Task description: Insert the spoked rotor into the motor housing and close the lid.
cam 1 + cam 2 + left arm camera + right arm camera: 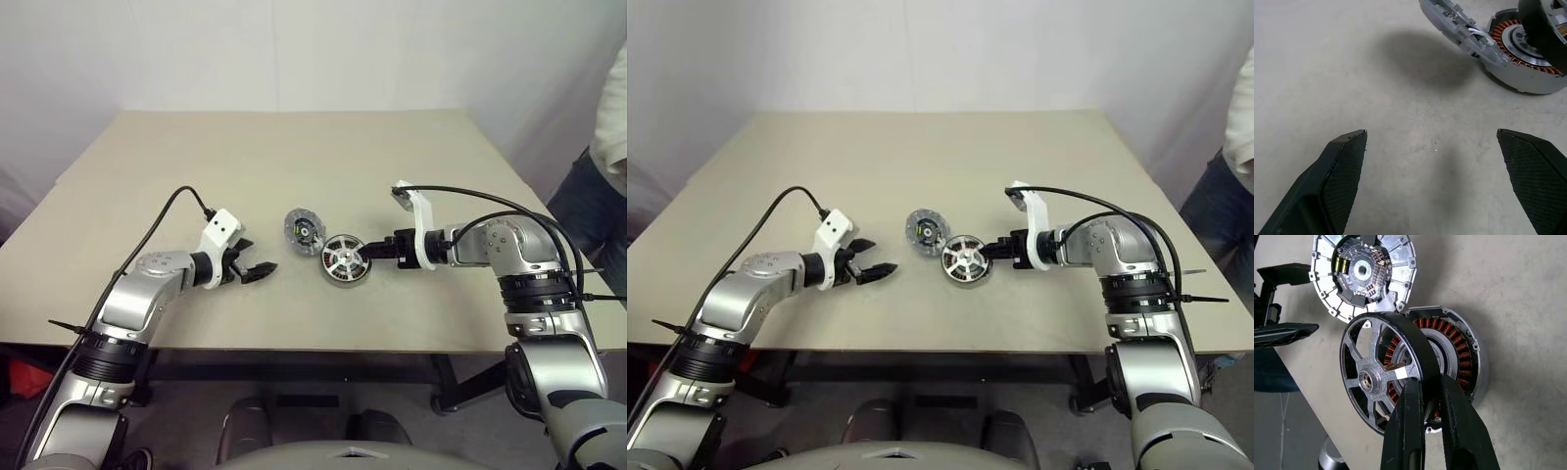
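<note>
The spoked rotor, a silver wheel with thin spokes and a plain rim, is tilted half over the motor housing, whose copper windings show behind it. My right gripper is shut on the rotor's rim. In the head views the rotor sits mid-table, with the right gripper just to its right. The lid, a silver disc with pale rim segments, rests tilted against the housing's far left side. My left gripper stands open above bare table, left of the parts, with nothing between its fingers.
The parts lie near the middle of a beige table, with bare surface all around them. A person stands at the table's right edge. Black cables run along both arms.
</note>
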Action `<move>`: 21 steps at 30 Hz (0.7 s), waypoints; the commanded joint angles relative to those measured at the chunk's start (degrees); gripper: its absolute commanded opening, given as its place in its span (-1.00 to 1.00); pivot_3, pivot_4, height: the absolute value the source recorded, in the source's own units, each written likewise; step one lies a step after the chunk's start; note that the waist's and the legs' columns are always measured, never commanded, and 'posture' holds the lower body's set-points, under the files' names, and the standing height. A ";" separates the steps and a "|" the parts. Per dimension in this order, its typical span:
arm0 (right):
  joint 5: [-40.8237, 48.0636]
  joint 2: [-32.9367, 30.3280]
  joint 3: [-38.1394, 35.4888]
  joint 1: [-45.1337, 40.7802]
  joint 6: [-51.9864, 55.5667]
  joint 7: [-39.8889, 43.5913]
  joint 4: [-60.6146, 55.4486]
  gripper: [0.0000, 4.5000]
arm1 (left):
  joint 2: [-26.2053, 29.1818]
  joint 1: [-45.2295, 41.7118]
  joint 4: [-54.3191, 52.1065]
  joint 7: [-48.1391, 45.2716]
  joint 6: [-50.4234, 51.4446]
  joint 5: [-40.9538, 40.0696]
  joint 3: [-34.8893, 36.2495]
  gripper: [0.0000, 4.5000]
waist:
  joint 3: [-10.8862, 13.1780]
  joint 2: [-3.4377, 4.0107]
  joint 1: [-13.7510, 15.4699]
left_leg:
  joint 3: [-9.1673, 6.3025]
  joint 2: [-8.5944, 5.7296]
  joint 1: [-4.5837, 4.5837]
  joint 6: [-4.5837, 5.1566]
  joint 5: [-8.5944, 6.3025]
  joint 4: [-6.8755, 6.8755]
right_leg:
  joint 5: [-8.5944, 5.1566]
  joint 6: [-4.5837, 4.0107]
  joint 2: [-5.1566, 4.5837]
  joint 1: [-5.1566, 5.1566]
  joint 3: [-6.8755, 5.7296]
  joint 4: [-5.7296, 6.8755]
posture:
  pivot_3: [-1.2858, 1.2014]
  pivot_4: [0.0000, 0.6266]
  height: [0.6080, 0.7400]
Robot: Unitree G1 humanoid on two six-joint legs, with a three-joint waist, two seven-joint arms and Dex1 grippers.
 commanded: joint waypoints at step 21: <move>-3.66 -0.01 0.93 -2.41 -3.22 -0.18 1.89 -0.93 | 0.23 0.29 -2.30 0.32 -0.09 -0.30 0.78 1.00 | 0.00 -0.01 -0.05 | -0.05 0.01 0.09 0.00 0.00 0.24 | -0.09 0.16 0.00 0.11 0.02 0.19 | 0.03 -1.00 1.00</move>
